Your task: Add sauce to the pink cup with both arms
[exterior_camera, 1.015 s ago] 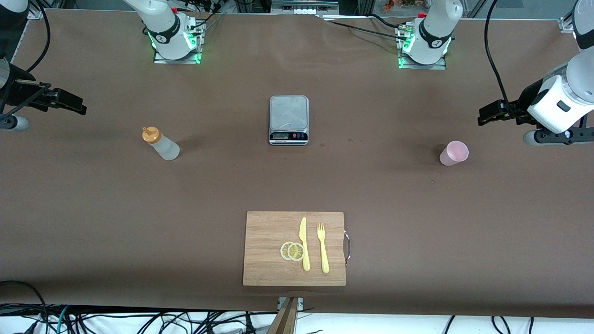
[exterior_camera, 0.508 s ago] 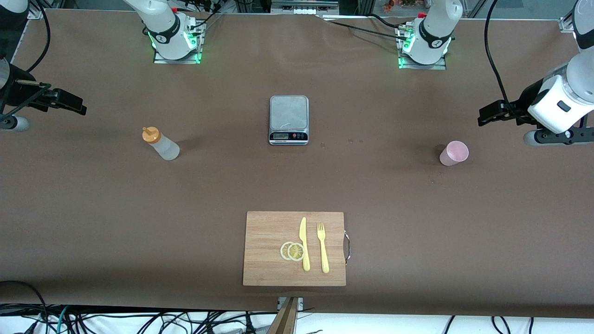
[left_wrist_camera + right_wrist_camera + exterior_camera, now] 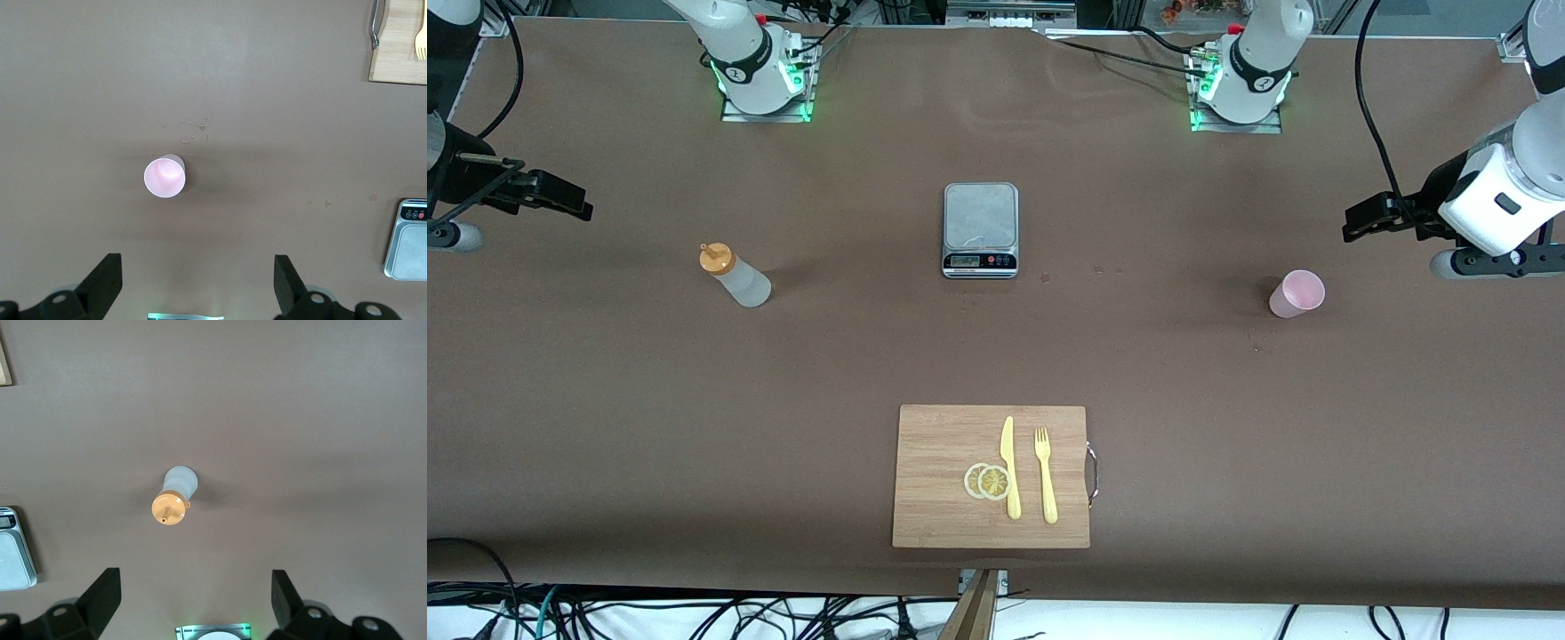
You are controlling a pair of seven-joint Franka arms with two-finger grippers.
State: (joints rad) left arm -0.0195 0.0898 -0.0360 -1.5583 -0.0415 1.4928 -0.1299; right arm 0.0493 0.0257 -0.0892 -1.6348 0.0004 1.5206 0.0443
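The sauce [image 3: 735, 276] is seen upright on the brown bench [image 3: 605, 400], toward the right arm's end from the scale [image 3: 980, 230] and well apart from it. Its orange cap [image 3: 169, 509] is on, and nothing touches the bottle. The cup [image 3: 1296, 293] stands upright too, toward the left arm's end from the scale, a little nearer to the front camera than the scale, and its inside is seen as bare pink in the left wrist view [image 3: 165, 177].

The left hand [image 3: 1359, 222] is held up over the bench edge at the left arm's end, not touching the cup, and its fingers [image 3: 103, 283] are spread wide apart with nothing between them. The right hand [image 3: 574, 203] is held up at the right arm's end, apart from the sauce, and its fingers [image 3: 101, 597] are also spread wide and hold nothing. Both arms wait.

A board [image 3: 938, 444] lies nearer to the front camera than the scale. On it are placed two lemon slices [image 3: 987, 481], a yellow knife [image 3: 1009, 467] and a yellow fork [image 3: 1045, 474], the knife between the slices and the fork.
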